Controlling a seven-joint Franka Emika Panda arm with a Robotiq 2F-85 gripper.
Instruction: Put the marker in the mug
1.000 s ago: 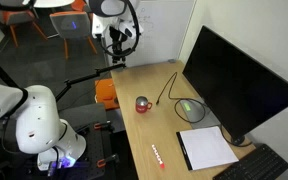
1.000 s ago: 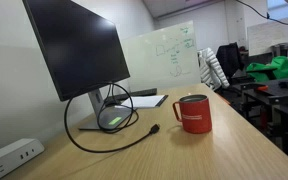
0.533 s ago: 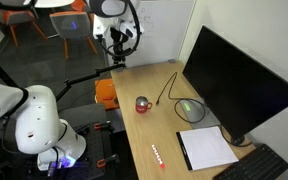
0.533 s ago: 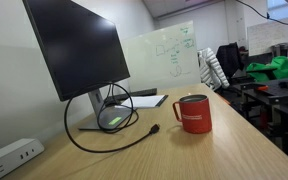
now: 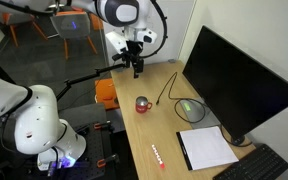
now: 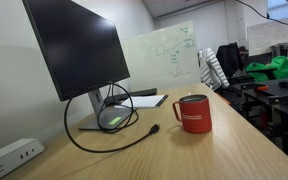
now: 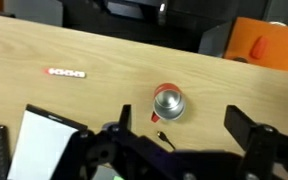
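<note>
The marker (image 5: 159, 155), a short whitish stick with red marks, lies flat on the wooden desk near its front edge; in the wrist view (image 7: 66, 73) it lies at the upper left. The dark red mug (image 5: 142, 104) stands upright mid-desk; it also shows in an exterior view (image 6: 193, 113) and, from above with its greyish inside, in the wrist view (image 7: 167, 103). My gripper (image 5: 136, 66) hangs in the air above the desk's far edge, well apart from both. In the wrist view the gripper (image 7: 184, 125) is open and empty, its fingers (image 7: 246, 126) wide apart below the mug.
A black monitor (image 5: 234, 80) stands along one side of the desk, with a coiled black cable (image 6: 114, 115) at its base. A white notepad (image 5: 206, 147) and a keyboard (image 5: 264, 165) lie near the marker. An orange boxy object (image 5: 105, 92) sits beside the desk. A power strip (image 6: 9, 158) lies nearby.
The arm has swung from behind the desk toward it; my gripper now hangs lower and closer to the mug. The mug and marker have not moved.
</note>
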